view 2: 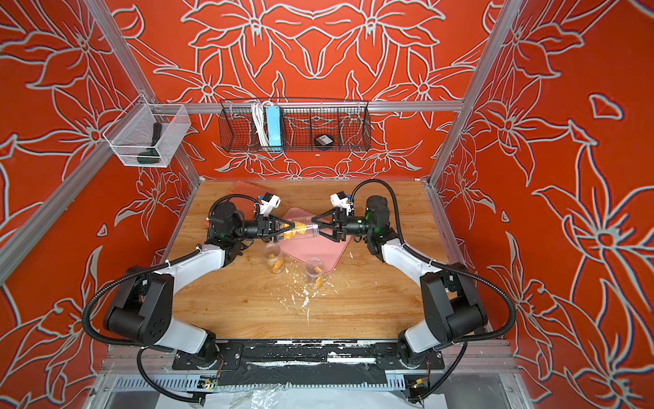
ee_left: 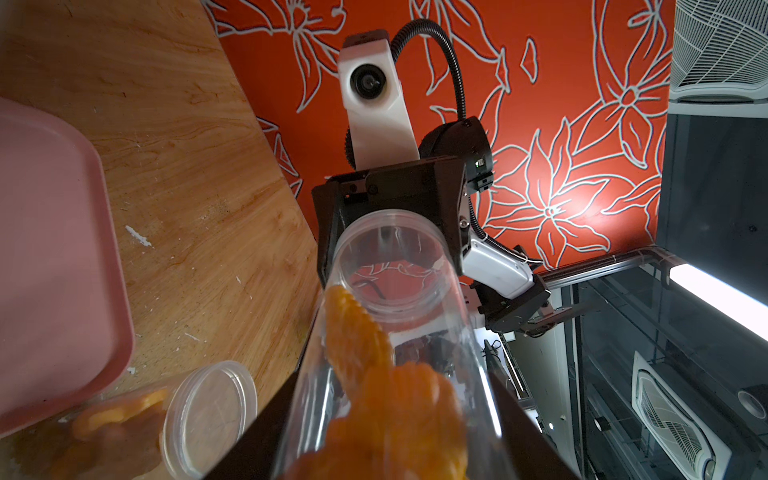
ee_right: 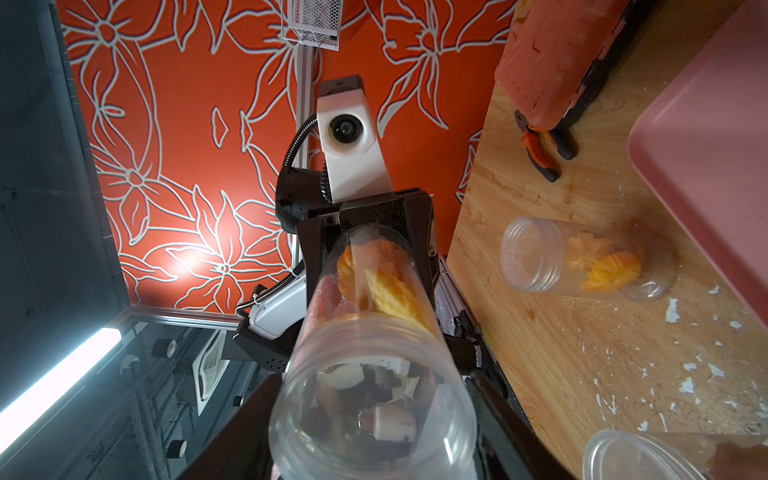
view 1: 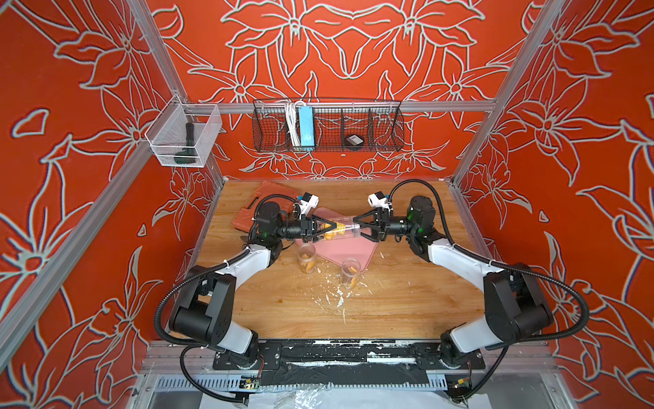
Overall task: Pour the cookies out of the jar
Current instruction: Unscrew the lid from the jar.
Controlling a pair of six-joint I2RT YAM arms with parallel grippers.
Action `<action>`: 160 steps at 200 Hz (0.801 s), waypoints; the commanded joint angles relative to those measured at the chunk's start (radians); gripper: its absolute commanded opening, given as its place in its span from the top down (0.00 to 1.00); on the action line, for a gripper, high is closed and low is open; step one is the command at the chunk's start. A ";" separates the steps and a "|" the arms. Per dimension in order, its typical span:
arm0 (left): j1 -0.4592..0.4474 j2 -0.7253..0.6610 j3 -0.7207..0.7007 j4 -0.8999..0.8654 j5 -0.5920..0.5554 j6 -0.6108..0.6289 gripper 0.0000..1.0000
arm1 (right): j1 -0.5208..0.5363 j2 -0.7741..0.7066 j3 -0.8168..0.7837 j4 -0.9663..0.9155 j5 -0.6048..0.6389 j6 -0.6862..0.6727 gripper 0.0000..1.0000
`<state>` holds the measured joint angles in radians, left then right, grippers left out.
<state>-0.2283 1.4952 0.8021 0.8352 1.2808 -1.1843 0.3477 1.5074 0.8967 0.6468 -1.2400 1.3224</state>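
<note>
Horizontal jar [view 1: 349, 231] of cookies [view 1: 338, 226] (seemingly closed)

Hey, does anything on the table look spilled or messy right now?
Yes: white crumbs lie scattered across the wooden table in front of the pink tray, like spilled debris.

A wooden desk [view 1: 407, 301] carries a pink tray [view 1: 354, 252] near its middle. An orange case [view 1: 247, 209] lies toward the back left, with orange-handled pliers [ee_right: 538, 156] just beside it. White crumbs [view 1: 336, 297] are scattered nearer the front. On the back wall a black wire basket [view 1: 389, 134] holds a blue-and-white power strip [view 1: 305, 127]. A white mesh bin [view 1: 209, 124] holds a dark tool [view 1: 189, 141].
</note>
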 commanded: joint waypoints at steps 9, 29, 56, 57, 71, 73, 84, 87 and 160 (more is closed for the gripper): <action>-0.003 -0.004 -0.001 0.036 0.018 -0.056 0.53 | -0.001 0.019 0.058 0.019 -0.069 -0.201 0.48; -0.002 -0.005 -0.001 0.036 0.017 -0.057 0.53 | -0.007 0.011 0.082 -0.071 -0.067 -0.306 0.48; 0.001 0.001 0.000 0.060 0.017 -0.079 0.53 | -0.013 0.004 0.089 -0.119 -0.058 -0.394 0.48; 0.001 0.002 -0.001 0.063 0.017 -0.081 0.53 | -0.013 0.005 0.089 -0.116 -0.059 -0.394 0.48; 0.003 0.007 -0.001 0.091 0.017 -0.104 0.53 | -0.016 0.009 0.082 -0.069 -0.061 -0.393 0.48; 0.003 0.009 -0.001 0.095 0.017 -0.107 0.53 | -0.018 0.010 0.081 -0.062 -0.062 -0.392 0.48; 0.004 0.012 -0.001 0.111 0.017 -0.121 0.53 | -0.020 0.016 0.079 -0.042 -0.060 -0.401 0.49; 0.004 0.013 -0.001 0.115 0.017 -0.124 0.53 | -0.021 0.018 0.080 -0.041 -0.061 -0.404 0.49; 0.006 0.013 0.008 0.134 0.021 -0.148 0.54 | -0.032 0.018 0.105 -0.117 -0.088 -0.612 0.42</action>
<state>-0.2283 1.5116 0.8021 0.8986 1.2896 -1.2789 0.3214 1.5261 0.9756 0.5636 -1.2823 0.8474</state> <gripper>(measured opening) 0.614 0.658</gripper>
